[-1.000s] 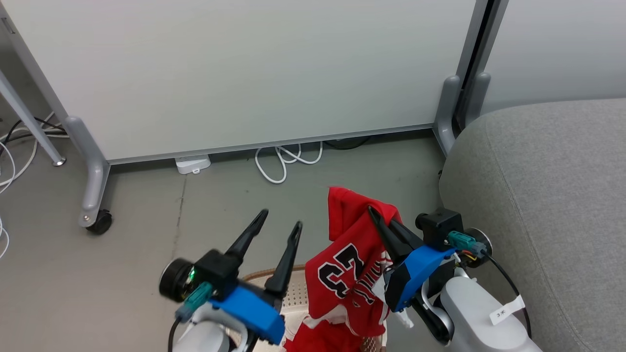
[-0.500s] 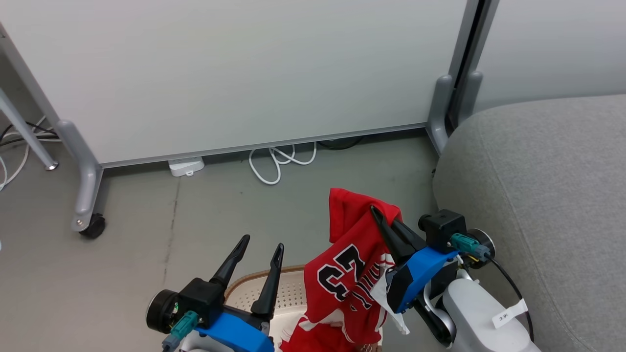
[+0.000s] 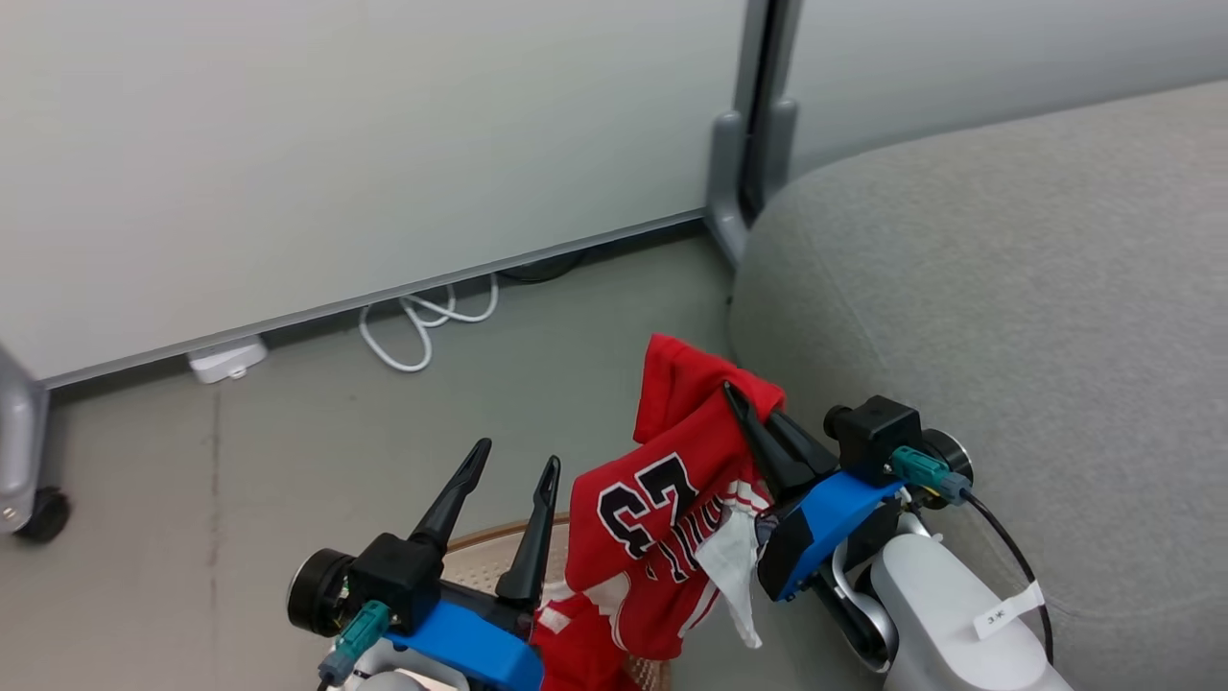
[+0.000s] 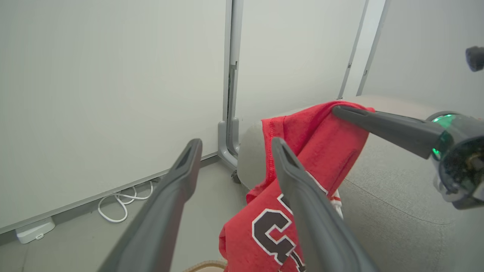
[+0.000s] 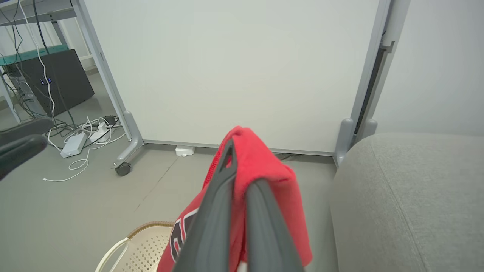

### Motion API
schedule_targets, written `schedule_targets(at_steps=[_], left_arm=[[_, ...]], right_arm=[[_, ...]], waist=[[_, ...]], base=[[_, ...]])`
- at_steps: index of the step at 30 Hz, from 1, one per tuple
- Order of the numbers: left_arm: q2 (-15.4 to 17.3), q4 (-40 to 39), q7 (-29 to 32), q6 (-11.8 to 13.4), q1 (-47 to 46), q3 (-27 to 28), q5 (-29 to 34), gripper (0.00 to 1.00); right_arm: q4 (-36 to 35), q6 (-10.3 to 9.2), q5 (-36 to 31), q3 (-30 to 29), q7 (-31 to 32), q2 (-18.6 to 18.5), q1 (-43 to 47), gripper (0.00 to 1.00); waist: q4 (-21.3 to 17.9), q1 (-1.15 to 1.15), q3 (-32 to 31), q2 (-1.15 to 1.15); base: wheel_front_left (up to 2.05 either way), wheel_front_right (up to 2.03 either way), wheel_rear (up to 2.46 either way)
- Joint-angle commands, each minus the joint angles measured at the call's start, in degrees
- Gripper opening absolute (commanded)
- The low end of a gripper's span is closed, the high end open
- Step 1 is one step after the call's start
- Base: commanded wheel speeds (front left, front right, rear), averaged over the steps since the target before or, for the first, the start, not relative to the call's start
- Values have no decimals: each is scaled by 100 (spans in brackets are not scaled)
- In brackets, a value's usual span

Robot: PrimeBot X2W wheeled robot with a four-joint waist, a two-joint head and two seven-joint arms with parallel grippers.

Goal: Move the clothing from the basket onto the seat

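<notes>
Starting nearest the robot: left gripper holds nothing, its fingers spread apart and pointing up and away, above the basket. The basket's brown rim and perforated cream wall show behind the fingers in the head view. Just right of it the jersey hangs in the air with the 23 lettering showing and a white sleeve dangling, lower end dropping toward the basket. More red fabric sits at the bottom edge there; can't tell whether it's the same garment. Right gripper has its fingers clamped together on a top fold of the jersey, cloth draped over the tips. The seat is just to the right of that gripper, apart from the jersey. Farther out is grey floor, then a looped white cable at the foot of the pale partition panel.
</notes>
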Motion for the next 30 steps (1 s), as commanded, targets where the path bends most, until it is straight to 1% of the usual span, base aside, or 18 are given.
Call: schedule_targets(at_steps=[1,3,4,8,16,23,30], left_arm=[[-7,-24,-27,-17,-31,16,40,100],[-23,-46,-28,-31,-37,13,71,100],[-27,-68,-27,-40,-38,24,100,100],[-13,-124,-27,-45,-49,51,121,100],[38,-174,-27,-50,-86,-28,93,100],[72,-161,-27,-50,-100,-68,31,100],[126,-153,-27,-45,-181,-89,57,100]], right_arm=[[-53,1,-44,-29,1,-41,85,0],[-141,1,-69,-61,32,-60,127,0],[-242,1,-112,-98,41,-66,174,0],[-424,1,-139,-183,100,-80,251,0],[-656,1,-184,-259,208,-62,406,0],[-752,1,-174,-308,270,-46,499,0],[-839,1,-106,-532,294,-90,455,0]], waist=[[-253,0,46,0],[-423,0,54,0],[-592,0,76,0],[-912,0,123,0],[-1376,0,158,0],[-1486,0,162,0],[-1358,0,286,0]], base=[[0,0,0],[0,0,0],[0,0,0],[0,0,0],[0,0,0],[0,0,0],[0,0,0]])
